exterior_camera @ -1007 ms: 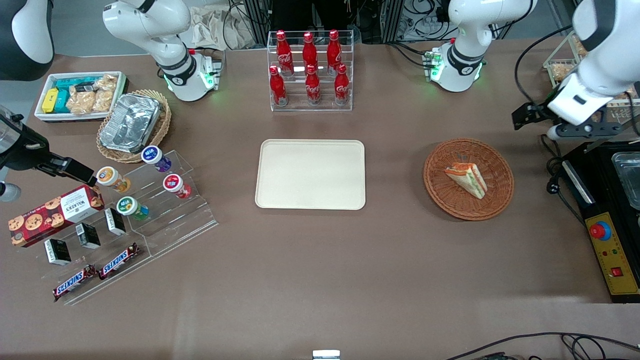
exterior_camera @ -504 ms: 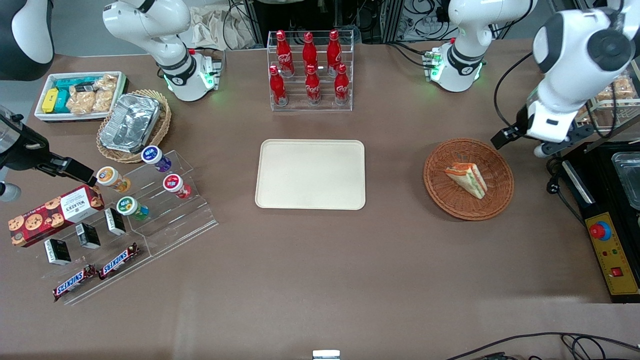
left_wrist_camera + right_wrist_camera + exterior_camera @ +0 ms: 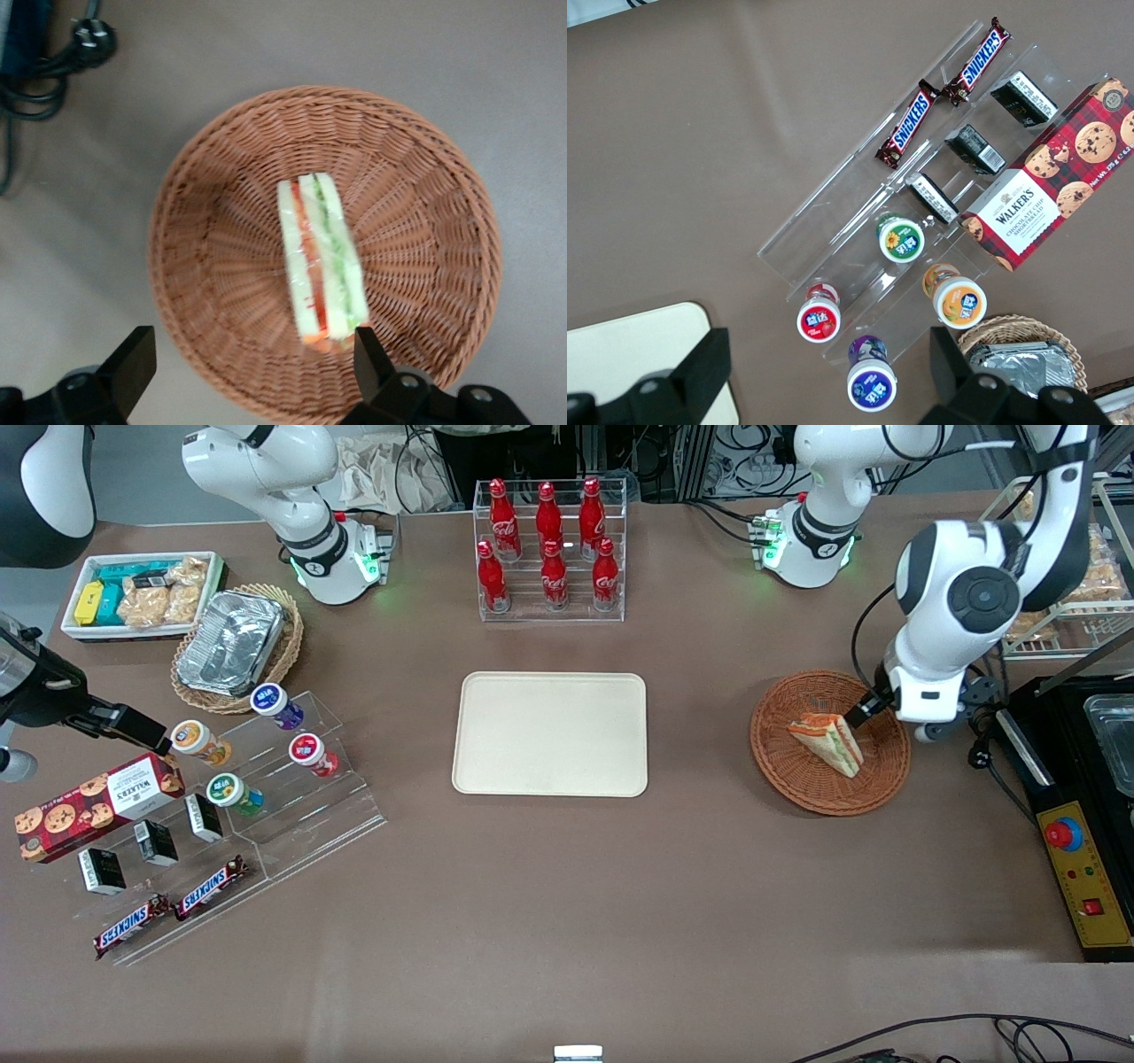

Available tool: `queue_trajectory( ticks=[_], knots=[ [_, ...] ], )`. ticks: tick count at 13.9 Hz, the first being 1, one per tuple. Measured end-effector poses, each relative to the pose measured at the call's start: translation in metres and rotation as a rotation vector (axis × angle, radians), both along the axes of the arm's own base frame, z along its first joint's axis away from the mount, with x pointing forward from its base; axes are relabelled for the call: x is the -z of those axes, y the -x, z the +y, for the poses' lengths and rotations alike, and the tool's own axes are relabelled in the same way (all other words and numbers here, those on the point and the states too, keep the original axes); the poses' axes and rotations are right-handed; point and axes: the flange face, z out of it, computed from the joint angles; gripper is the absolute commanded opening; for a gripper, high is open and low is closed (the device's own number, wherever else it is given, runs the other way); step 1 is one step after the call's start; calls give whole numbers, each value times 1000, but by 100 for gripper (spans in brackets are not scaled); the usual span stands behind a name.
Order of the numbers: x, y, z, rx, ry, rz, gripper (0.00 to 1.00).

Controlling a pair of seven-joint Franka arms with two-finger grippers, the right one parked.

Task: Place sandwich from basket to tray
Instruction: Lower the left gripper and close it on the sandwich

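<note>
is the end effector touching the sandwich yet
Apart: the left wrist view shows the open end effector above the basket, fingers clear of the sandwich.

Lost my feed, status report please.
Gripper open, above reddish-brown wicker basket. Triangular sandwich wedge in basket, ungrasped. Cream rectangular tray bare; nothing between.

- Two brown-wrapped chocolate bars (image 3: 904, 130) on the clear acrylic stepped display: "SNICKERS" in blue letters on white, on each.
- Red tartan cardboard cookie box (image 3: 1050, 177), on the display: "WALKERS" on its white label panel; smaller print below illegible.
- Red glass bottles (image 3: 549, 545) in the clear rack: white script logo, too small to read.
</note>
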Motion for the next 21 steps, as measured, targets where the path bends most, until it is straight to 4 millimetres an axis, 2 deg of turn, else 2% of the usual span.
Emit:
queue_trajectory(
  ticks=[5,10,19,20,21],
  knots=[
    [40,-1,-3,-61,26,-34,99],
    [68,7,-5,-123,49,-78,99],
    [85,17,-6,-144,65,-102,99],
    [86,17,-7,-146,65,-103,93],
    [86,17,-9,-147,65,-104,84]
  ],
)
